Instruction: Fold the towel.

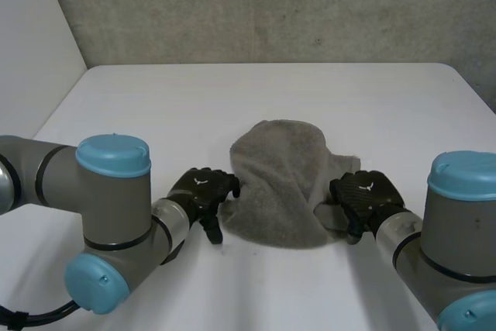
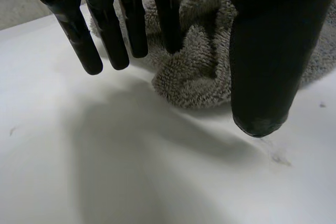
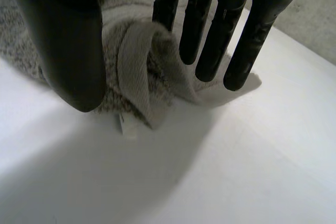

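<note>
The crumpled grey terry towel (image 1: 280,184) lies bunched on the white counter (image 1: 194,98). My left hand (image 1: 203,190) is at the towel's left edge and my right hand (image 1: 366,194) at its right edge, both with fingers (image 2: 111,35) straight, released.

Left hand (image 1: 203,188) and right hand (image 1: 364,191) both low, fingers straight

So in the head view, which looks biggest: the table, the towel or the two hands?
1. Table
2. Towel
3. Left hand and right hand: they look about alike, so no ranking between them.
</note>
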Motion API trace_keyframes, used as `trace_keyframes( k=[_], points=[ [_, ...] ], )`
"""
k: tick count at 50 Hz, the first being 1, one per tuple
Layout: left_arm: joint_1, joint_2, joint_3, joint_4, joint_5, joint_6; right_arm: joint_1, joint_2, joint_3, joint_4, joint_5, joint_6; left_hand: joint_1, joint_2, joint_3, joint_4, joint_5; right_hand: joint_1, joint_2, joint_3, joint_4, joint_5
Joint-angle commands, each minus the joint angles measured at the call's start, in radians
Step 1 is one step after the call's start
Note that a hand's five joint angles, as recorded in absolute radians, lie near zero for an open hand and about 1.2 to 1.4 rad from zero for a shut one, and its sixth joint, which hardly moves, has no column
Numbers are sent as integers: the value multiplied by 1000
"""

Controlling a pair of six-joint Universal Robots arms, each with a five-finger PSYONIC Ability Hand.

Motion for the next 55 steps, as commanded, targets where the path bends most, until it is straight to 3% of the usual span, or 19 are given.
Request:
trace_keyframes(
  k=[1,5,7,10,12,22,25,27,28,30,34,41,46,55],
  points=[
    [-18,-25,1,56,-1,-6,0,28,7,-47,10,0,193,195,195,195,195,174,193,173,176,169],
    [-23,-42,3,80,-1,-3,0,27,11,-72,15,0,290,292,292,292,292,354,373,353,356,349],
    [-32,-55,9,92,-1,-3,0,25,7,-101,15,-2,497,499,499,499,499,693,712,692,695,688],
    [-34,-60,13,96,-1,-2,0,28,-6,-133,13,-8,613,615,615,615,615,714,733,713,716,709],
    [-35,-66,29,107,-1,4,0,30,-14,-151,9,-17,896,898,898,898,898,714,733,713,716,709],
    [-18,-43,266,162,-18,3,7,90,-212,-285,1,-146,897,899,899,899,899,714,733,713,716,709],
    [-5,0,398,175,-27,0,13,88,-338,-371,0,-163,897,899,899,899,899,714,733,713,716,709],
    [6,26,463,187,-42,-2,11,70,-442,-520,0,-149,897,899,899,899,899,714,733,713,716,709],
    [21,53,525,208,-71,-9,11,70,-442,-521,0,-149,897,899,899,899,899,714,733,713,716,709],
    [28,93,574,242,-111,-13,7,27,-499,-701,4,-126,897,899,899,899,899,714,733,713,716,709],
    [28,161,592,293,-153,-13,14,-2,-514,-779,7,-89,897,899,899,899,899,714,733,713,716,709],
    [17,256,440,310,-144,3,45,-13,-468,-573,6,-66,897,899,899,899,899,714,733,713,716,709],
    [12,271,276,310,-104,4,68,-9,-387,-308,6,-61,897,899,899,899,899,714,733,713,716,709],
    [-9,170,-44,313,-53,6,65,68,-278,-204,6,-66,897,899,899,899,899,714,733,713,716,709]
  ],
)
